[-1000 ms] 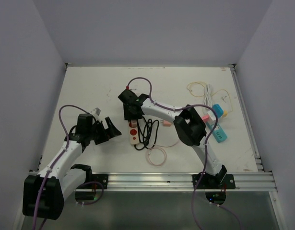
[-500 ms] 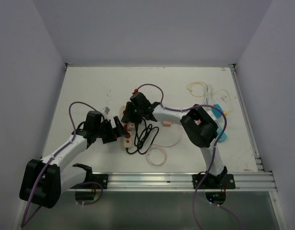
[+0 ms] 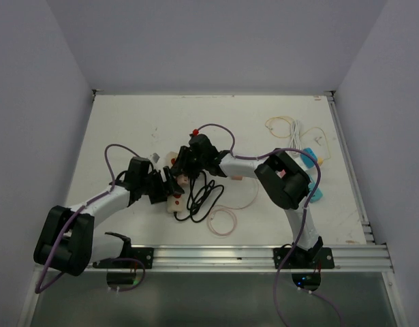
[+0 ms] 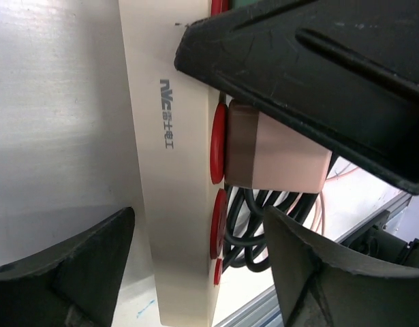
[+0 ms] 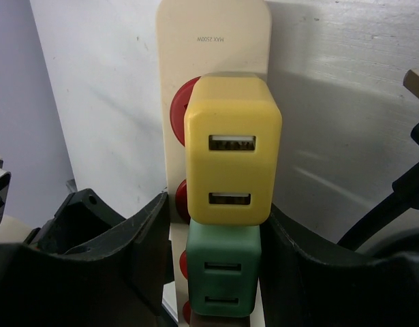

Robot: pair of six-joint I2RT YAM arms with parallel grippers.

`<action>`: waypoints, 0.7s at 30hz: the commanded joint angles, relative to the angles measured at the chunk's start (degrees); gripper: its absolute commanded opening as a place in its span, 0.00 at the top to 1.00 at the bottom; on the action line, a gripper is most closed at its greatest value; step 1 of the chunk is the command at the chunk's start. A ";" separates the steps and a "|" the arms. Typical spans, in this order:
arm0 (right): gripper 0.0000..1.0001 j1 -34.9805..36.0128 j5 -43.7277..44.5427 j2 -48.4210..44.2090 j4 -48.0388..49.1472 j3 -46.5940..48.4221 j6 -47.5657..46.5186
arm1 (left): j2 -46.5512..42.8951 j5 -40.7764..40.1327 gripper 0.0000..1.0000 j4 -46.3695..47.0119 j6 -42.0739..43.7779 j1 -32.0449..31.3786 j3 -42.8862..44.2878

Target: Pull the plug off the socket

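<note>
A cream power strip (image 3: 176, 193) with red sockets lies at mid table, with a black cable (image 3: 202, 191) coiled beside it. In the right wrist view a yellow plug (image 5: 233, 148) and a green plug (image 5: 223, 272) sit in the strip (image 5: 212, 37). My right gripper (image 5: 223, 269) is closed on the strip, its fingers (image 5: 144, 248) flanking the green plug with a small gap on the left. In the left wrist view my left gripper (image 4: 195, 272) is open astride the strip's (image 4: 172, 204) near end, by a pink plug (image 4: 274, 153).
Loose blue, yellow and pink adapters (image 3: 313, 192) and white cables (image 3: 291, 126) lie at the right. A pink cable loop (image 3: 221, 221) lies near the front rail (image 3: 264, 255). The two arms crowd each other over the strip.
My left gripper moved right, up to the strip's near end. The strip swung and shifted left, and my right gripper moved with it over the plugs.
</note>
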 commanded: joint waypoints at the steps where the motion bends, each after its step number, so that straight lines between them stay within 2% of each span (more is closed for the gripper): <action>1: 1.00 -0.07 -3.75 -1.94 3.37 -0.28 2.38 | 1.46 -1.45 0.23 4.20 0.67 -0.27 0.57; 7: 1.00 0.02 -4.19 -2.20 3.64 -0.80 2.38 | 2.96 -1.89 0.47 5.35 0.67 -0.27 1.10; 10: 1.00 -0.07 -4.19 -2.38 3.81 -0.98 2.73 | 3.13 -1.54 0.62 5.43 0.84 -0.27 0.92; 11: 0.99 -0.15 -4.28 -2.64 3.81 -0.98 2.74 | 3.05 -1.54 0.72 5.35 0.93 -0.27 0.84; 14: 0.73 -0.33 -4.37 -3.08 3.99 -1.07 2.56 | 1.73 -1.45 0.90 5.00 1.02 -0.27 0.05; 15: 0.53 -0.51 -4.37 -3.69 4.16 -1.24 2.47 | 0.77 -1.53 0.95 4.82 1.02 -0.27 -0.04; 16: 0.43 -0.68 -4.37 -4.13 4.17 -1.33 2.30 | 0.24 -1.80 0.99 4.30 1.11 -0.27 -0.31; 17: 0.34 -0.77 -4.37 -4.48 4.08 -1.33 1.86 | -0.20 -1.89 1.00 3.94 1.19 -0.27 -0.39; 18: 0.20 -1.03 -4.19 -5.18 3.38 -1.16 1.51 | -1.08 -2.32 1.00 3.33 1.28 -0.27 -0.57; 21: 0.05 -1.21 -3.58 -7.11 1.62 -0.80 -0.07 | -2.49 -2.76 1.00 2.71 1.37 -0.27 -0.75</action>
